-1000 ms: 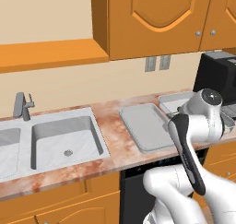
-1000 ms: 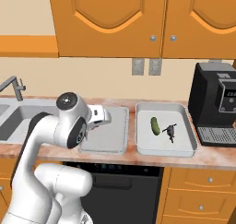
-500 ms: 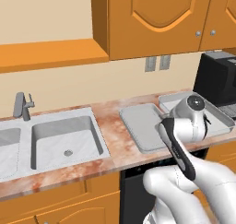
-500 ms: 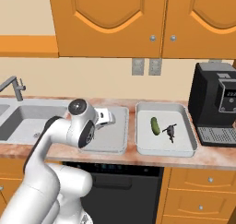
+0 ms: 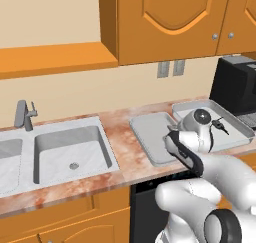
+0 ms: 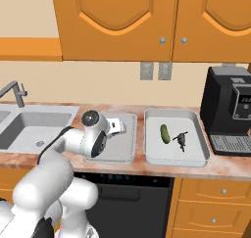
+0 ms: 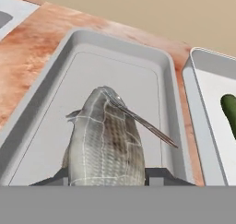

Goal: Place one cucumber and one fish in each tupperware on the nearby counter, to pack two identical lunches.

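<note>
Right now the jaws (image 7: 107, 184) are clamped on a fish (image 7: 105, 140), its length running up the frame, hanging over the left tray (image 7: 32, 126); the cucumber (image 7: 229, 109) lies in the right tray (image 7: 199, 98).

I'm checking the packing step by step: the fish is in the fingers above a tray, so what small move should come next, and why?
Probably lower the hand a little and let go. The hand view shows the grey scaled fish gripped between the fingers over the bare floor of the left pale grey tupperware tray. The right tray already holds a dark green cucumber and a dark fish.
</note>
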Robot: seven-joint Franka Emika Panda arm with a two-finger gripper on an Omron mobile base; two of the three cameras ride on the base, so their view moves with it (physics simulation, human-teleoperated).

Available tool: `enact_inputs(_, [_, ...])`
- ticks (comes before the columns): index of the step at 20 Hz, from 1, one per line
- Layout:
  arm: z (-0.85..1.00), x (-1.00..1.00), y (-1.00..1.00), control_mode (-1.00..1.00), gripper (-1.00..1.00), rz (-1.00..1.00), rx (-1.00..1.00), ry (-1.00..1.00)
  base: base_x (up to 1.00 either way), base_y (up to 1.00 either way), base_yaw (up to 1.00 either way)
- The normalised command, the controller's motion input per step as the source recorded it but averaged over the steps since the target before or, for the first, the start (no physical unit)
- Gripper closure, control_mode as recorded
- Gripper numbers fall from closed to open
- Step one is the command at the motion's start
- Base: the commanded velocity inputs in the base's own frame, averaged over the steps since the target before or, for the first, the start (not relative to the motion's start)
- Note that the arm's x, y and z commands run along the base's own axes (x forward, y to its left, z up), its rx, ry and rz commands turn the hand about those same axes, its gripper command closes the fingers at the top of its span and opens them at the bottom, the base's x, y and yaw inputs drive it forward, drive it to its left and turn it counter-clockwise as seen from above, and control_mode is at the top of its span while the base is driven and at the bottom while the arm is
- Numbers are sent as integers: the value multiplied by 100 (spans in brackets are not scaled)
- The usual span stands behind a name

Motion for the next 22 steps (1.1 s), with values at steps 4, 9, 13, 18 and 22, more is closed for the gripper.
enact_inputs(4, [-18, 49, 0, -100, -100, 0, 0, 1, 0, 0, 0])
enact_inputs(9, [-12, 49, -8, -100, -100, 0, 0, 1, 0, 0, 0])
enact_inputs(13, [1, 17, -21, -100, -100, 0, 0, 6, 0, 0, 0])
enact_inputs(18, [59, -90, -8, -100, -100, 0, 0, 0, 0, 0, 0])
enact_inputs(22, [76, -100, 0, -100, -100, 0, 0, 1, 0, 0, 0])
